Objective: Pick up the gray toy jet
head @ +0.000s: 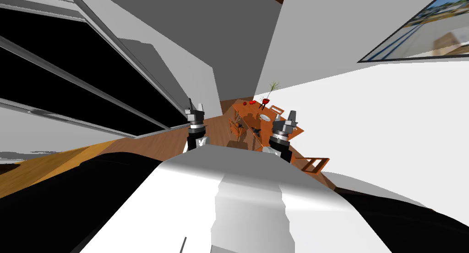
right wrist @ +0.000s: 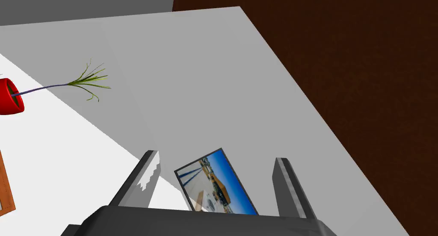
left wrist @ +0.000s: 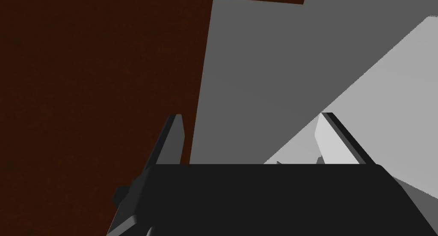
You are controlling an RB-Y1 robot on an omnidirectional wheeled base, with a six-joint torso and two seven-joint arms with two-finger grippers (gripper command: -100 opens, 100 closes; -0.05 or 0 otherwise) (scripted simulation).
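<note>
The left gripper (left wrist: pixel 251 116) and the right gripper (right wrist: pixel 217 156) each hold their thin, blade-like grey fingers wide apart on nothing, while the toy jet (head: pixel 255 130), a small dark shape, lies on the orange-brown table (head: pixel 246 113) just beside a round white plate (head: pixel 265 118), near a red pot (head: pixel 265 100) with a thin green sprig.

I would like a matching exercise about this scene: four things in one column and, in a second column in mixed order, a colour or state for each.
Things:
1. pot
2. table
3. plate
4. left end effector

Colour or state:
A. open
B. white
C. red
D. orange-brown

Pairs: 1-C; 2-D; 3-B; 4-A
</note>
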